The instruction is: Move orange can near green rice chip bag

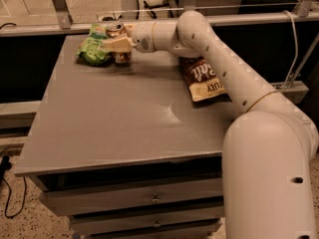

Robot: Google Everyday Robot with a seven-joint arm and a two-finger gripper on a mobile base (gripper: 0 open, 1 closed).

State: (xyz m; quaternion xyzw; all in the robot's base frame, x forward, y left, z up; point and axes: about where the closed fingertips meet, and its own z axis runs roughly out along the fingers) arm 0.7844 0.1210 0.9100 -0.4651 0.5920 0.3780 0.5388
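Observation:
The orange can (117, 31) stands at the far left of the grey table (124, 118), its silver top showing above my fingers. My gripper (117, 46) reaches in from the right and is opening around the can, which stands on or just above the tabletop. The green rice chip bag (92, 48) lies right beside the can on its left, touching or nearly touching it. The can's lower label is mostly hidden by my fingers.
A larger brown-and-cream chip bag (204, 78) lies at the far right of the table, under my arm (224, 73). Metal rails (149, 19) run behind the table. Drawers (149, 198) sit below the front edge.

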